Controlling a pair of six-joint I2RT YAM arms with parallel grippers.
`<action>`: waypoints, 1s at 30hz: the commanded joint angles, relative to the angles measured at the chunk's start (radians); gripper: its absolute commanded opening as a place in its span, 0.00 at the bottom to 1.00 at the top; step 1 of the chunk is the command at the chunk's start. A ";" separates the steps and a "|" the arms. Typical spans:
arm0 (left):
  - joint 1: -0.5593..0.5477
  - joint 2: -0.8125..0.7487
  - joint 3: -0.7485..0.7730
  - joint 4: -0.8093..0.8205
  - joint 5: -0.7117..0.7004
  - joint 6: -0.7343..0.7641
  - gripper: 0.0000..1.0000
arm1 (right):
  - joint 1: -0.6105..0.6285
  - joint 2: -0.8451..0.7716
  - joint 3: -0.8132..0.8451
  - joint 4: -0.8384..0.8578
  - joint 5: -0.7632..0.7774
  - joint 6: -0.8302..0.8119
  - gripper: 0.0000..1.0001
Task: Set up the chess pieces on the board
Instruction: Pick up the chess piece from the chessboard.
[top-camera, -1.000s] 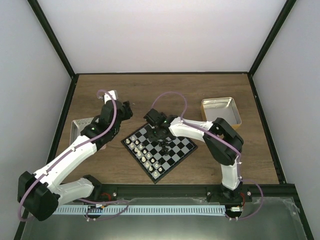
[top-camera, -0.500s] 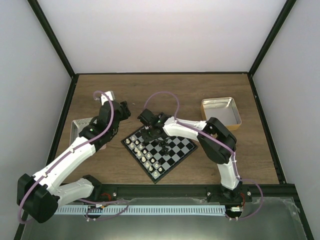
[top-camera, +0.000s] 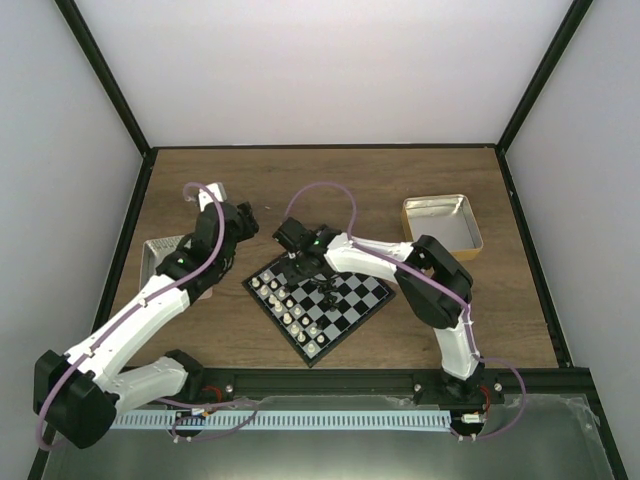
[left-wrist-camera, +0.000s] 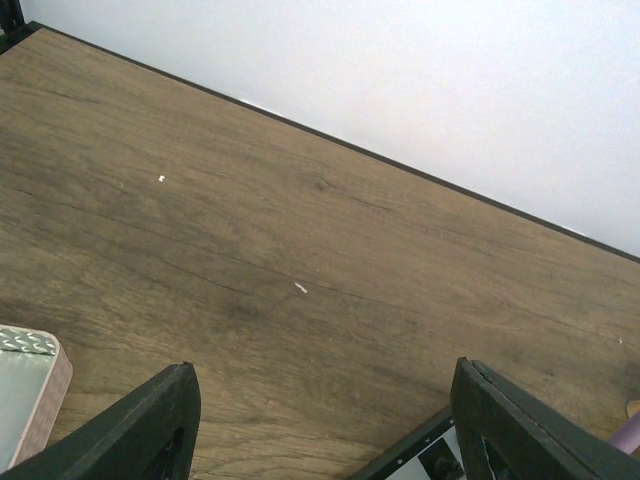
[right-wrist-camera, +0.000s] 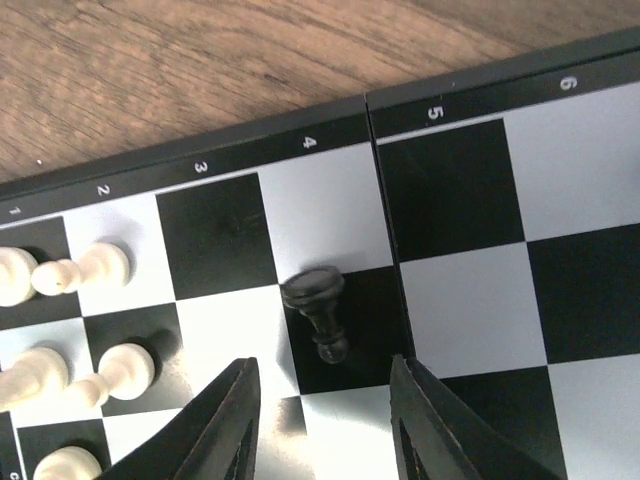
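Note:
The board (top-camera: 345, 312) lies turned diamond-wise in the middle of the table. Cream chess pieces (top-camera: 283, 304) stand in two rows along its near-left side, and a few black ones (top-camera: 327, 290) sit mid-board. In the right wrist view a black pawn (right-wrist-camera: 318, 312) lies on its side on a dark square by the numbered rim. My right gripper (right-wrist-camera: 325, 378) hovers open just short of the pawn, touching nothing. My left gripper (left-wrist-camera: 325, 390) is open over bare wood beside the board's corner (left-wrist-camera: 420, 458).
A metal tray (top-camera: 160, 252) sits left of the board, partly under the left arm. A second, tan-rimmed tray (top-camera: 442, 222) stands at the back right. Cream pieces (right-wrist-camera: 70, 272) stand on the board just left of the right gripper.
The right gripper has moved left along the board's far edge to the lying black pawn, its jaws narrowing a little. The left arm has barely shifted.

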 joint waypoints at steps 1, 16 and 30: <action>0.007 -0.022 -0.013 0.026 0.004 -0.009 0.71 | 0.009 0.000 0.065 -0.001 0.020 -0.022 0.39; 0.018 -0.028 -0.019 0.023 0.017 -0.016 0.71 | 0.008 0.111 0.159 -0.077 0.166 0.010 0.34; 0.025 -0.038 -0.033 0.025 0.026 -0.024 0.71 | 0.009 0.111 0.152 -0.054 0.181 0.057 0.17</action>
